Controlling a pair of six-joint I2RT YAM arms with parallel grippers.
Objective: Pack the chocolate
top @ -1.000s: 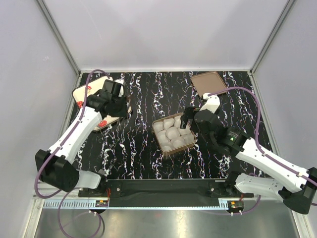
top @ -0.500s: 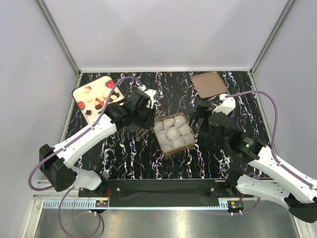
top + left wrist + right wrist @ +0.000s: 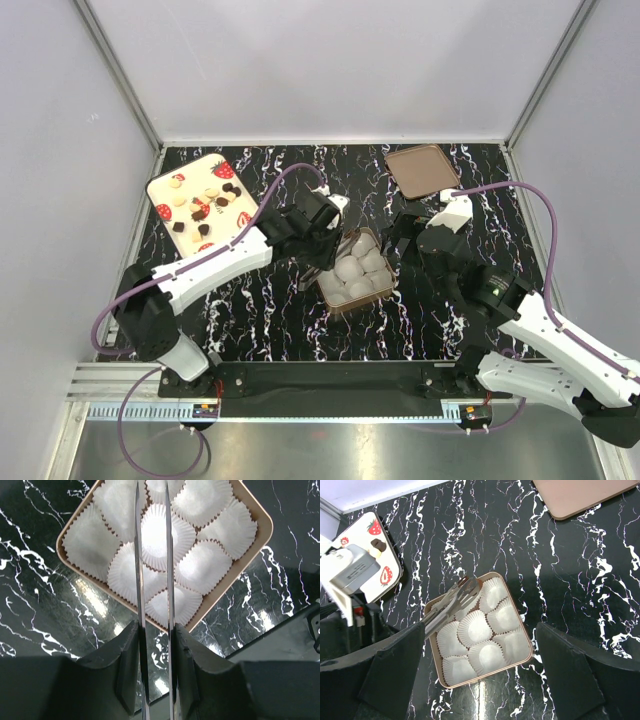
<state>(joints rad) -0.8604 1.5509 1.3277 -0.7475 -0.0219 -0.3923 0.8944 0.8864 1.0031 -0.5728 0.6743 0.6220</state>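
Top view: the chocolates (image 3: 212,192), small dark brown and cream-white pieces, lie scattered on a cream, rounded-square tray (image 3: 157,193) with red strawberry prints. The tray sits at the upper left of the frame, on the black table (image 3: 260,310) with white marble-like veins. At centre sits a tan square box (image 3: 388,290) with rounded corners, filled with white paper cups (image 3: 365,265). The left gripper (image 3: 338,255) reaches over the box's left part, and the right gripper (image 3: 403,232) hovers just right of the box. A flat brown lid (image 3: 423,170) lies at the upper right.

Left wrist view: two long, thin metal blades run straight up the frame over the pleated cups, parallel, with a narrow gap. Their tips pass the top edge, so I cannot tell whether they grip anything.

Right wrist view: the broad dark fingers (image 3: 395,670) stand wide apart at lower left and lower right, the box seen between them. The silvery blades cross the box's upper left corner. One dark chocolate and one cream one show on the tray at the left edge.
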